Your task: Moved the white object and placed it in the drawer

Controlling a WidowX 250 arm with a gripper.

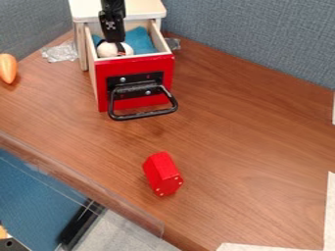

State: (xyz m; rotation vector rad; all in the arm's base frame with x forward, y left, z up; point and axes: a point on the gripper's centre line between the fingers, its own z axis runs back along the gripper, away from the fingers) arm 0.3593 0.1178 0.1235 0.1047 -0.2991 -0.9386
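The black gripper [111,45] hangs down from the top edge over the open drawer, right at the white object. That white object [107,50] is rounded and lies within the drawer's walls, near its front left corner; part of it is covered by the gripper. I cannot tell if it rests on the drawer's bottom. The drawer [134,62] has a red front with a black handle and is pulled out of a pale wooden cabinet.
Blue cloth [138,40] lies inside the drawer. In front of the drawer is a red block [161,173] on the wooden table [242,132]. An orange object [8,68] sits at the left edge, and crumpled clear plastic [60,51] left of the cabinet.
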